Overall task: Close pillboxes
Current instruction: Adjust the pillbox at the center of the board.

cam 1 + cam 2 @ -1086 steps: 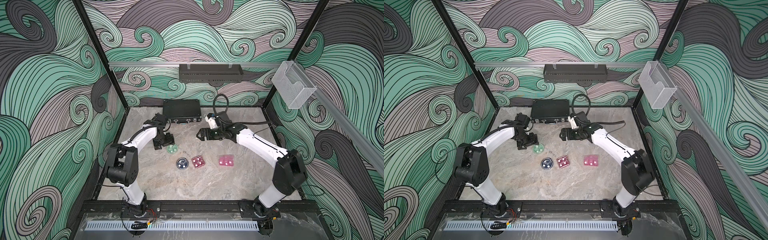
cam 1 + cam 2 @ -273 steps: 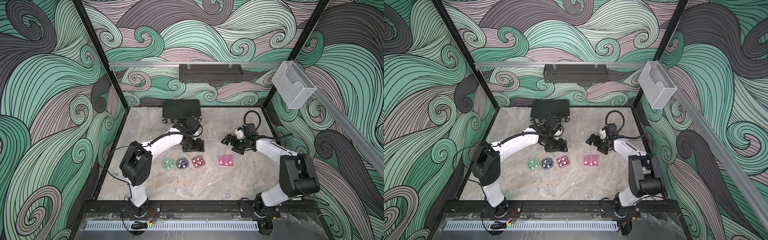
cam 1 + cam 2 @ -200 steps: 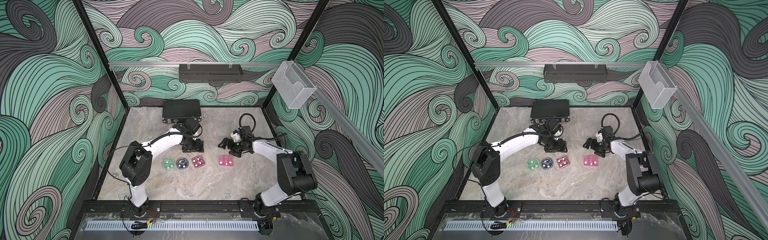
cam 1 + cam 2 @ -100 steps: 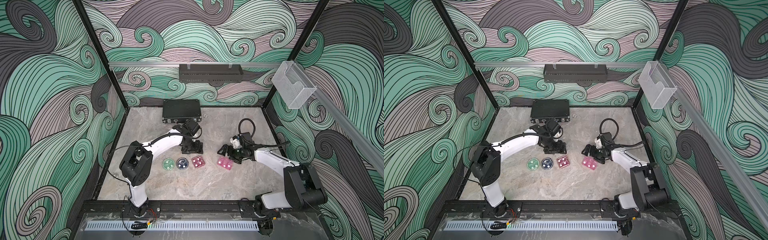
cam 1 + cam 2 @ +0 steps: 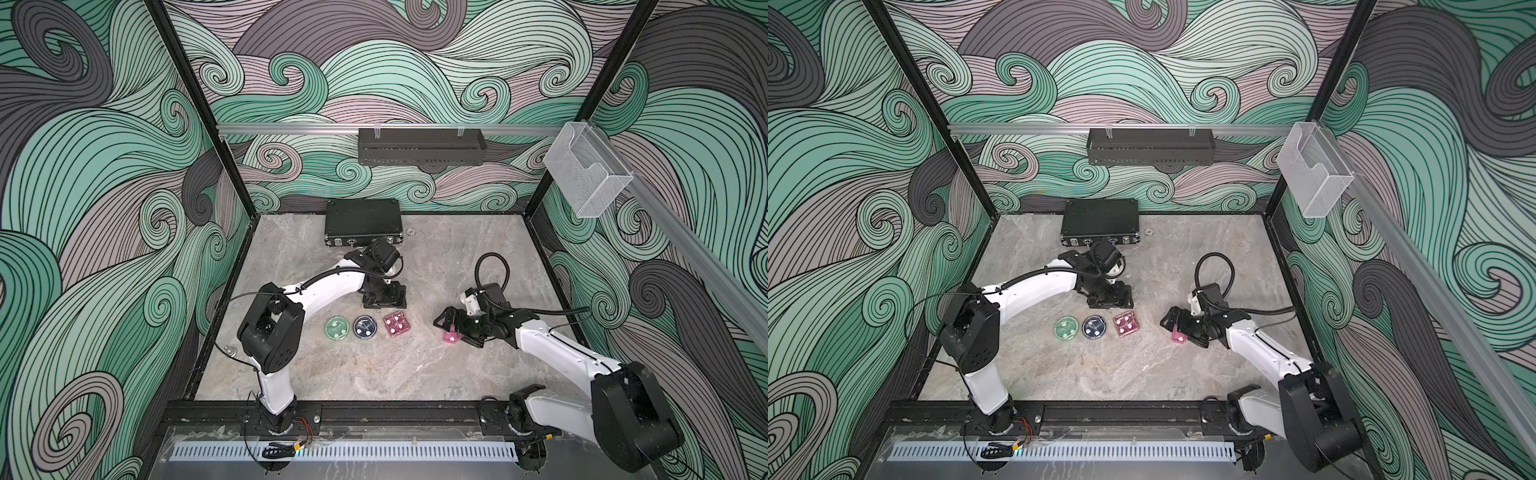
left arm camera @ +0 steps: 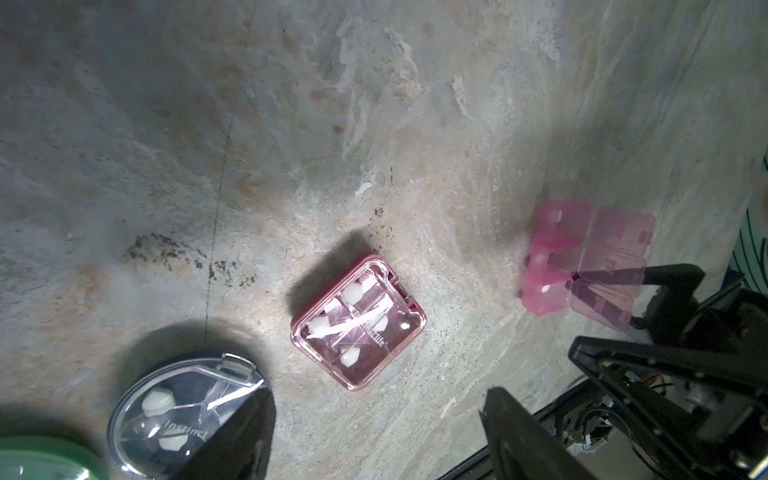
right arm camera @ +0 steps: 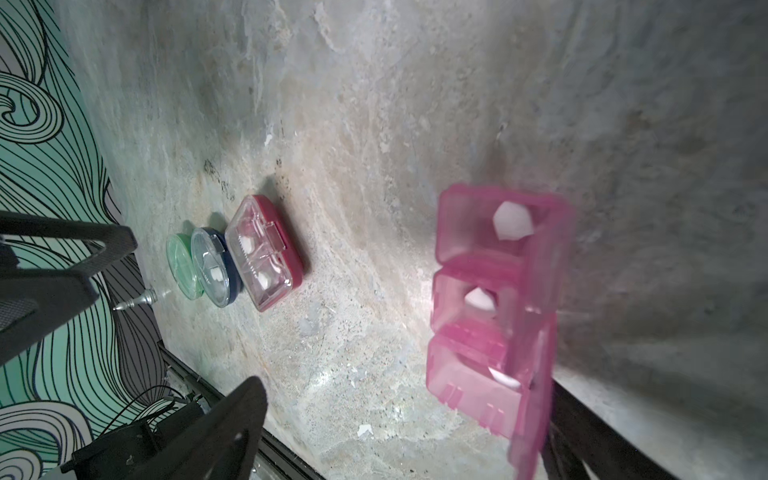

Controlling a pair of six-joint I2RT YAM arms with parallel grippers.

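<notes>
Three pillboxes lie in a row with lids down: round green, round dark blue and square dark pink, also seen close in the left wrist view as the dark pink box. My left gripper hovers open just behind the dark pink box, nothing between its fingers. The light pink pillbox stands tilted with its lids open and white pills showing. My right gripper is open around it, and one finger touches its lid flaps.
A black briefcase lies at the back of the stone tabletop, with a small metal ring beside it. A black shelf hangs on the back wall. A clear holder hangs on the right rail.
My right gripper has come down and forward onto the light pink pillbox, which has turned and slid toward the front. The left arm has swung to the right, from the green pillbox to behind the dark pink one.
</notes>
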